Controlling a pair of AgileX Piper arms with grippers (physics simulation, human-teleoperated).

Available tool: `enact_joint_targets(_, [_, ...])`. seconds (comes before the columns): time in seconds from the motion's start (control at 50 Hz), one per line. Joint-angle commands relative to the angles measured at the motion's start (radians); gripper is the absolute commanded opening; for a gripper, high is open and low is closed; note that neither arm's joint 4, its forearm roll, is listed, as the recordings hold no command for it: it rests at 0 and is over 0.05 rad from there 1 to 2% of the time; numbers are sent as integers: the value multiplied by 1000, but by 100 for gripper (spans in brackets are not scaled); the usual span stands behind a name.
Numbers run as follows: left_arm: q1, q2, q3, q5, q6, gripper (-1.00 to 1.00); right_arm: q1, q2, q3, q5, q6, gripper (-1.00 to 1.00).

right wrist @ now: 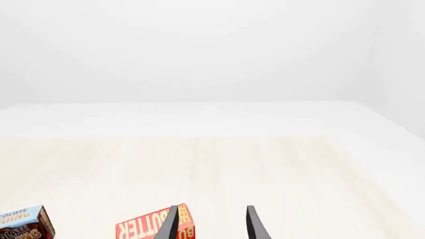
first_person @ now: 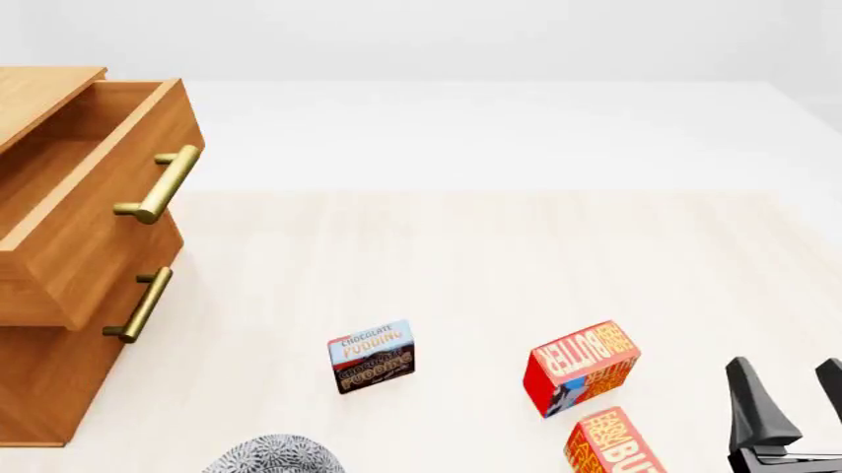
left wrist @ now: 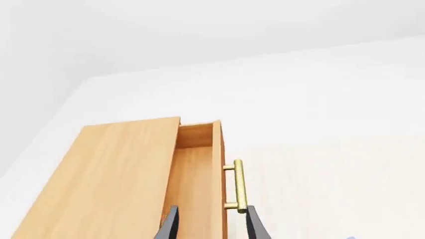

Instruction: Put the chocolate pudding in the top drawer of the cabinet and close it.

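The chocolate pudding (first_person: 371,357) stands upright on the table (first_person: 526,256), near the front edge, well apart from the cabinet (first_person: 39,394) on the left. The top drawer (first_person: 93,197) is pulled out, inside looks bare, brass handle (first_person: 161,183) facing the open table.

My right gripper (first_person: 790,394) sits low at the right, fingers spread wide, nothing between them. My left gripper (left wrist: 211,224) is also spread wide and holds nothing, with the fingers either side of the drawer's front panel in the left wrist view; touching or not, I cannot tell. A grey rounded shape (first_person: 274,455) at the front view's bottom edge is a bowl.

Two butter boxes, one (first_person: 582,367) right of the pudding, another (first_person: 616,443) nearer me, lie between my right gripper and the target.

My read: the pudding is a thin carton, light, stiff enough, smooth printed faces so possibly slippery, and tips easily standing like that. I'd pinch across the thin dimension, near mid-height, gentle squeeze. Left arm looks closer to both box and drawer.
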Motion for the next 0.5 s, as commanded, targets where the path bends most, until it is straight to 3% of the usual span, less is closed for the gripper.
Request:
enact_joint_targets(0.02, [56,100,-59,101,8,100,0,-1,0,1,0,100])
enact_joint_targets(0.04, [31,112,-78,124,-36,100,0,-1,0,1,0,100])
enact_joint_targets(0.2, [60,124,-100,191,-23,100,0,-1,0,1,0,100])
enact_joint_targets(0.24, [12,133,-87,213,-47,100,0,-1,0,1,0,100])
enact_joint_targets(0.26, [44,135,-75,214,-13,100,0,-1,0,1,0,100])
enact_joint_targets(0.5, [31,156,-86,245,-32,100,0,0,0,1,0,100])
